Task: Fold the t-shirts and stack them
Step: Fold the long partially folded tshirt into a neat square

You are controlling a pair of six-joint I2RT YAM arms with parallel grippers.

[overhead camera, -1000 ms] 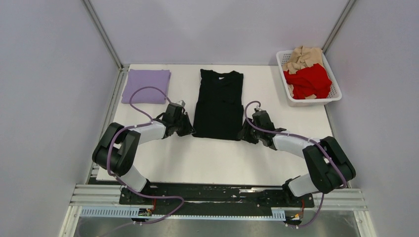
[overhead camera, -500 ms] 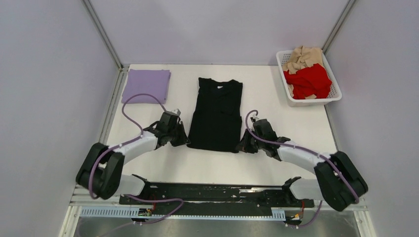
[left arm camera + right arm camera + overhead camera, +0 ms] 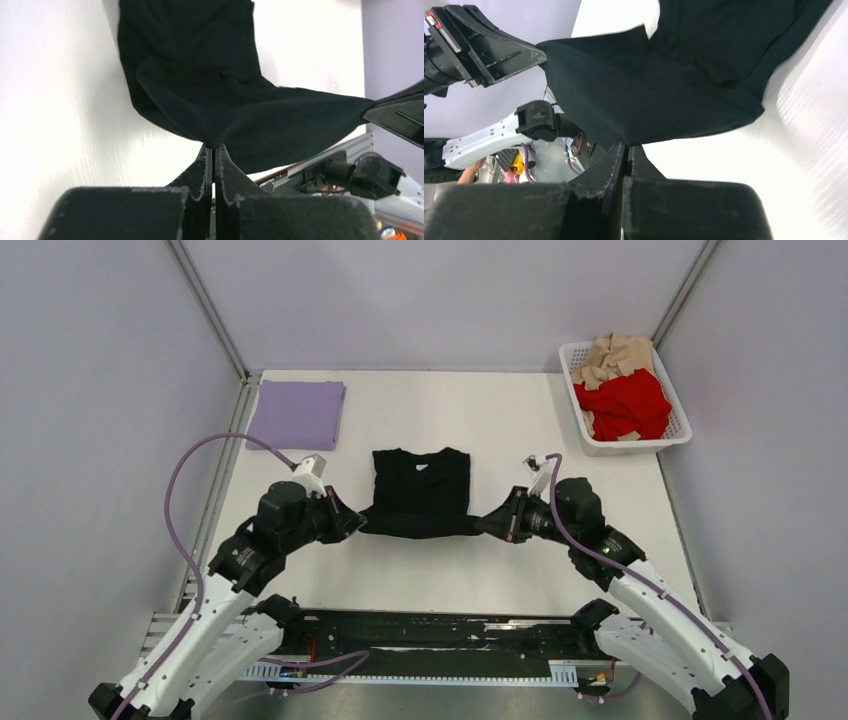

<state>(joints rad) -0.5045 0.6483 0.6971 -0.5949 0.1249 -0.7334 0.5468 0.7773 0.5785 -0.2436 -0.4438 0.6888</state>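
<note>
The black t-shirt hangs stretched between both grippers above the middle of the table, its collar end still lying on the white top. My left gripper is shut on the shirt's near left corner. My right gripper is shut on the near right corner. In the left wrist view the raised hem runs across to the other gripper's dark fingers. A folded lavender t-shirt lies flat at the far left. Red and tan t-shirts sit crumpled in the basket.
A white slatted basket stands at the far right of the table. Grey walls close in on both sides and the back. The black mounting rail with the arm bases runs along the near edge.
Both grippers have lifted and come toward the near edge, raising the black shirt's bottom hem so the shirt looks half as long. The right gripper closed on its corner during this second.
</note>
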